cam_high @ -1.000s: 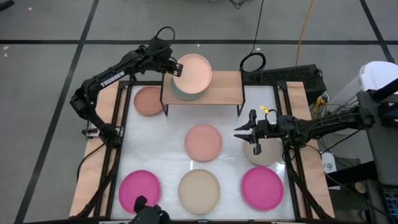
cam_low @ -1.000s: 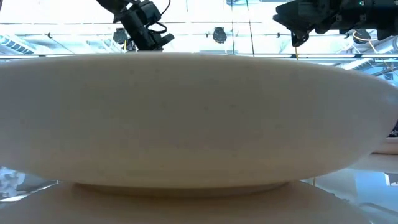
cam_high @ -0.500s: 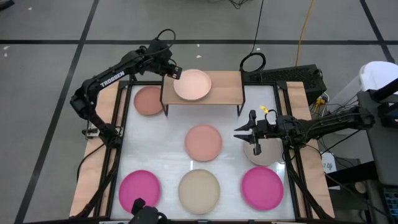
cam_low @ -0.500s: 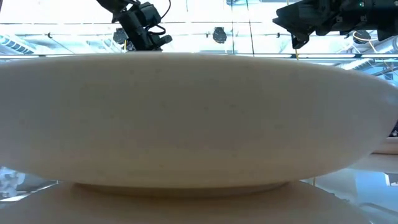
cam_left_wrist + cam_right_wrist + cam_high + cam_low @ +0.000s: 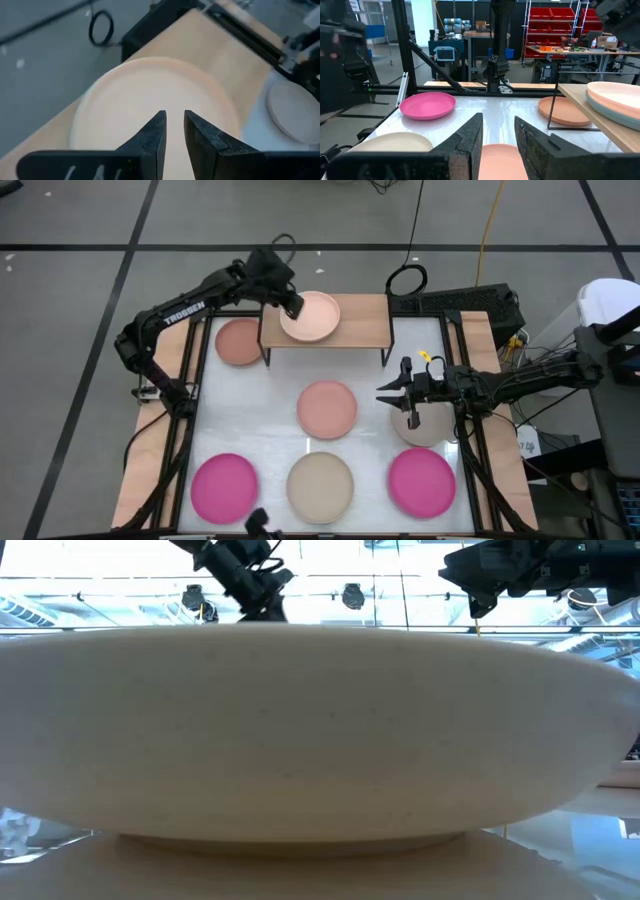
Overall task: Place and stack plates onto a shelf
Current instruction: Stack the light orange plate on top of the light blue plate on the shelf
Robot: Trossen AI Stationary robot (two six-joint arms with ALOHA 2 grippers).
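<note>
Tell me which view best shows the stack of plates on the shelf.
The right wrist view: it sees the stack from the side, a peach plate on a pale teal one. The high view and the left wrist view show only the top peach plate. The low view shows none of it.

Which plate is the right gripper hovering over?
The taupe plate at the table's right edge, behind the right-hand magenta plate. The right gripper hangs by its left rim; all other plates lie farther away.

On my shelf (image 5: 360, 315), a low wooden rack on black legs, a peach plate (image 5: 312, 318) lies flat atop a pale teal one. Six more plates lie flat, scattered on the white top beside and before it.
</note>
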